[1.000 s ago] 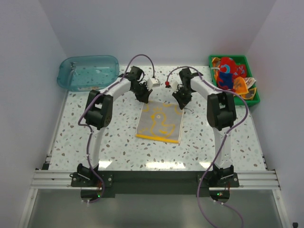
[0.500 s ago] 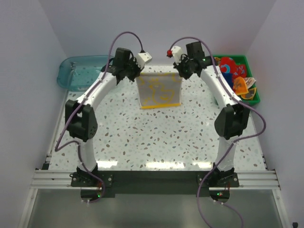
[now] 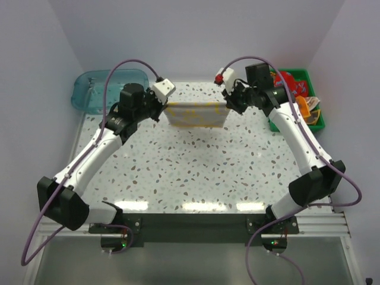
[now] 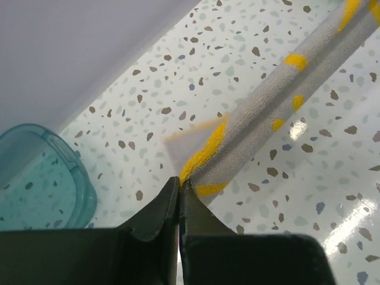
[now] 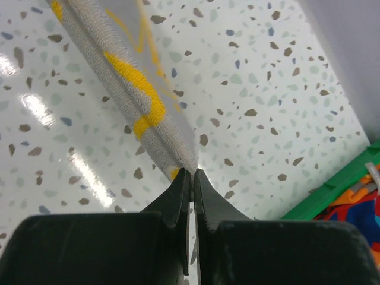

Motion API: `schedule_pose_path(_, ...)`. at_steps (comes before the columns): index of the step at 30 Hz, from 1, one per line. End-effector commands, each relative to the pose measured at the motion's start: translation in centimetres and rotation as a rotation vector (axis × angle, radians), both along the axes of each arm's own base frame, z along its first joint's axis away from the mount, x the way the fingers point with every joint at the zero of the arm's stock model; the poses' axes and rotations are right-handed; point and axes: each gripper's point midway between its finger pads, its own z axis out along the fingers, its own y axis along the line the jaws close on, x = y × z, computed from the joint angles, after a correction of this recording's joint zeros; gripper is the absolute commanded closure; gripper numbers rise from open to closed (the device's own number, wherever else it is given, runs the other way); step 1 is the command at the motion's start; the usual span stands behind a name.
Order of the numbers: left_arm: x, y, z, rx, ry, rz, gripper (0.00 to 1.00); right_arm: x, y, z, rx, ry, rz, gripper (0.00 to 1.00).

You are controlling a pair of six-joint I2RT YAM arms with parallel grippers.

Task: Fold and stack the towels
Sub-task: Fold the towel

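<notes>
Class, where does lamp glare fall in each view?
Top view: three bright patches along the near edge of the table. Left wrist view: a glint right of the towel. Right wrist view: glints left of the towel.

You're looking at a cream-grey towel (image 3: pixel 196 114) at 12 o'clock, showing yellow duck outlines and a yellow hem. The table (image 3: pixel 196 178) is showing white with brown, grey and blue speckles. At 10 o'clock the tub (image 3: pixel 101 89) is glowing translucent teal. At 2 o'clock the tray (image 3: pixel 300 72) is showing bright green, its heaped towels (image 3: pixel 288 80) red, orange and blue.
</notes>
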Motion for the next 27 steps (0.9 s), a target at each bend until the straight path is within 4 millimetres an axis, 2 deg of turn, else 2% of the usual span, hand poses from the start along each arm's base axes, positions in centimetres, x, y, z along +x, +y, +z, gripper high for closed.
schedule_pose_path(1, -1.4, 2.4, 3.1, -0.057, -0.075, 0.112, 1.0, -3.9, -1.1, 0.0, -0.028, 0.061, 0.05, 1.0)
schedule_pose_path(2, -1.9, 2.6, 3.6, -0.069, -0.08, 0.118, 1.0, -4.5, -1.3, -0.2, -0.031, 0.079, 0.055, 1.0)
schedule_pose_path(4, -2.0, 2.7, 3.1, -0.065, -0.061, 0.125, 1.0, -4.7, -1.3, -0.3, -0.035, 0.079, 0.059, 1.0)
schedule_pose_path(7, -0.6, 2.9, 0.8, -0.038, -0.011, 0.167, 1.0, -3.5, -1.1, -2.4, -0.054, 0.113, 0.052, 1.0)
schedule_pose_path(8, 0.5, 2.7, -1.7, -0.011, 0.045, 0.191, 1.0, -2.9, -0.9, -3.1, -0.054, 0.123, 0.055, 1.0)
schedule_pose_path(9, 1.3, 2.6, -2.5, -0.004, 0.065, 0.201, 1.0, -2.1, -0.5, -5.0, -0.068, 0.167, 0.058, 1.0)
schedule_pose_path(10, 2.5, 2.1, -5.6, 0.026, 0.134, 0.208, 1.0, -1.1, -0.3, -5.8, -0.07, 0.169, 0.053, 1.0)
schedule_pose_path(11, 3.1, 2.2, -7.0, 0.046, 0.161, 0.225, 1.0, -0.3, -0.2, -6.9, -0.087, 0.181, 0.045, 1.0)
schedule_pose_path(12, 4.0, 2.0, -7.7, 0.052, 0.172, 0.232, 1.0, 0.8, -0.1, -9.4, -0.106, 0.226, 0.038, 1.0)
schedule_pose_path(15, 7.3, 2.3, -11.7, 0.093, 0.235, 0.277, 1.0, 3.6, 0.4, -11.4, -0.124, 0.235, 0.012, 1.0)
schedule_pose_path(16, 8.1, 2.3, -12.3, 0.093, 0.245, 0.281, 1.0, 4.5, 0.7, -13.9, -0.137, 0.282, 0.008, 1.0)
schedule_pose_path(17, 8.9, 2.5, -14.6, 0.106, 0.285, 0.285, 1.0, 5.7, 1.0, -13.8, -0.13, 0.264, 0.003, 1.0)
schedule_pose_path(18, 10.1, 2.2, -14.0, 0.091, 0.273, 0.283, 1.0, 6.3, 1.1, -14.6, -0.135, 0.27, -0.007, 1.0)
schedule_pose_path(19, 10.7, 1.9, -14.4, 0.085, 0.28, 0.268, 1.0, 6.8, 1.1, -16.0, -0.151, 0.289, -0.014, 1.0)
schedule_pose_path(20, 11.1, 1.8, -15.7, 0.09, 0.31, 0.259, 1.0, 7.4, 1.1, -16.1, -0.154, 0.281, -0.02, 1.0)
schedule_pose_path(21, 11.7, 1.6, -15.4, 0.084, 0.301, 0.253, 1.0, 7.6, 1.0, -16.6, -0.164, 0.284, -0.029, 1.0)
schedule_pose_path(24, 11.8, 1.3, -16.0, 0.086, 0.307, 0.231, 1.0, 7.4, 0.7, -17.3, -0.176, 0.289, -0.037, 1.0)
schedule_pose_path(27, 11.3, 1.5, -16.4, 0.09, 0.314, 0.231, 1.0, 6.6, 0.4, -17.0, -0.174, 0.278, -0.035, 1.0)
